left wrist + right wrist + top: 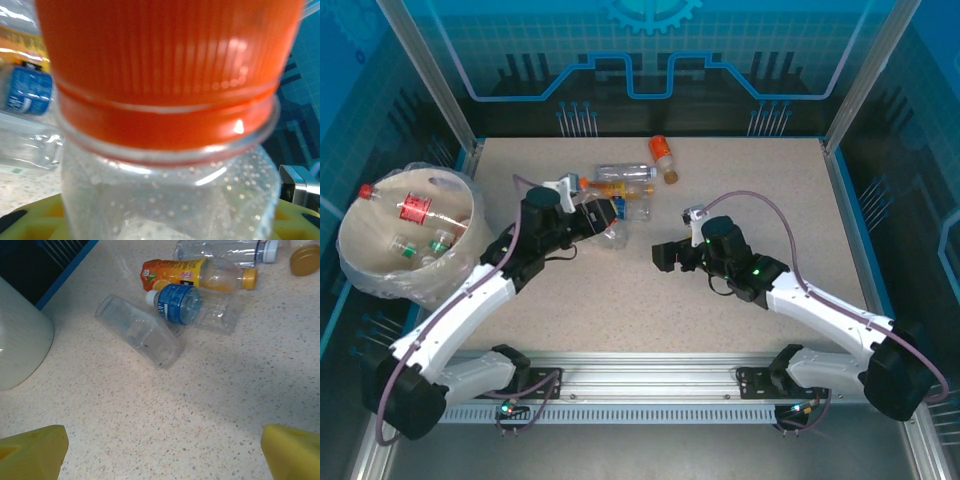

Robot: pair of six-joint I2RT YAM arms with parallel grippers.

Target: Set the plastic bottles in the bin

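Clear bottle (pixel 165 190) pinched tight in the left claw (pixel 162 220), yellow pads (pixel 42 220) on its body below the orange cap (pixel 165 65). Most likely held so for the carry over to the bin (pixel 455 200). Bin at the left edge of the table (pixel 650 320), a few bottles (pixel 415 208) lying inside.

Right claw (pixel 162 452) wide open, nothing in it, well above bare table, facing the loose pile: orange-label bottle (pixel 175 271), blue-label bottle (pixel 182 302), plain clear bottle (pixel 137 332), all on their sides in the back half of the table. Small orange bottle (pixel 663 158) close to the back edge too.

Lots of bare table along the near edge and from pile to bin, so an easy way left. Probably a lift needed first, to clear the tall rim. Arms apart, no bumping for now.
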